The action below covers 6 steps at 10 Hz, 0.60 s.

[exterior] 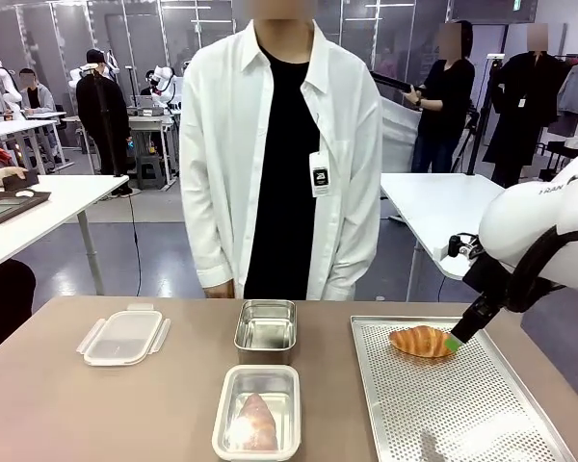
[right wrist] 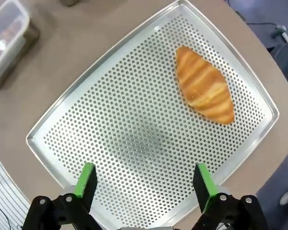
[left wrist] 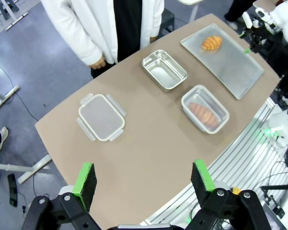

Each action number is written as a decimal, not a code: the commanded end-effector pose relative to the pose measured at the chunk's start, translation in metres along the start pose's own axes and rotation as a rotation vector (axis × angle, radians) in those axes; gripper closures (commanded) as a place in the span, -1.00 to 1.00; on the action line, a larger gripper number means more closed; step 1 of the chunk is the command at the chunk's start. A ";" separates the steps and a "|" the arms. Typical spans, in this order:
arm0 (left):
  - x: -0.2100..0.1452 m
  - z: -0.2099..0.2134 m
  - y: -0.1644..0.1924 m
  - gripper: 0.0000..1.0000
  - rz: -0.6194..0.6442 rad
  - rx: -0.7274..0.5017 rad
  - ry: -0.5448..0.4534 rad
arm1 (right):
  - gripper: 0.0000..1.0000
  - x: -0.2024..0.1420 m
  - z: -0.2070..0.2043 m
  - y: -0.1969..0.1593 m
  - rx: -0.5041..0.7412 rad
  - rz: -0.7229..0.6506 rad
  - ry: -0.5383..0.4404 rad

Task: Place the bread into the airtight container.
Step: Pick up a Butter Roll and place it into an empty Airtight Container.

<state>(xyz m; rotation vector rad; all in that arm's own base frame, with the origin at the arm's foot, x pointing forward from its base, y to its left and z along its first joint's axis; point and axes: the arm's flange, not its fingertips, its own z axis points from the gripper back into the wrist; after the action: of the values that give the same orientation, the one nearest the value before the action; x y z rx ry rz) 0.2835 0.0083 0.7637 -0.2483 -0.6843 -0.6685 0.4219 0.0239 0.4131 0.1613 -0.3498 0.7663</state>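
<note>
A golden croissant, the bread (exterior: pixel 422 341) (right wrist: pixel 204 85) (left wrist: pixel 211 42), lies at the far end of the perforated metal tray (exterior: pixel 462 414) (right wrist: pixel 134 124). My right gripper (exterior: pixel 455 341) (right wrist: pixel 144 182) hangs open just right of it and above the tray, holding nothing. An empty steel airtight container (exterior: pixel 266 329) (left wrist: pixel 164 70) stands at the table's middle. In front of it a second container (exterior: pixel 258 412) (left wrist: pixel 205 109), with a white-rimmed clear lid on, holds another croissant. My left gripper (left wrist: pixel 144 179) is open, high above the table's left edge.
A loose clear lid (exterior: pixel 123 337) (left wrist: pixel 101 117) lies at the table's left. A person in a white shirt (exterior: pixel 279 144) stands at the far edge, hands down. Bare tabletop lies between the lid and the containers.
</note>
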 end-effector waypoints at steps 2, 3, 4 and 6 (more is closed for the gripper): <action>0.000 0.001 0.000 -1.00 -0.018 0.001 0.004 | -1.00 -0.005 0.000 0.001 0.002 0.008 0.005; 0.000 0.001 0.000 -1.00 -0.018 0.001 0.004 | -1.00 -0.005 0.000 0.001 0.002 0.008 0.005; 0.000 0.001 0.000 -1.00 -0.018 0.001 0.004 | -1.00 -0.001 0.000 -0.001 0.001 0.000 0.000; 0.000 0.001 0.000 -1.00 -0.018 0.001 0.004 | -1.00 0.034 0.004 -0.014 -0.059 0.162 0.062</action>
<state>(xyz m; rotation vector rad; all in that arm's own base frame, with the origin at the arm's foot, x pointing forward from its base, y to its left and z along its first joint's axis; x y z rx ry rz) 0.2835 0.0082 0.7638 -0.2482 -0.6844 -0.6685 0.4323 0.0301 0.4219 0.1053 -0.3395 0.8495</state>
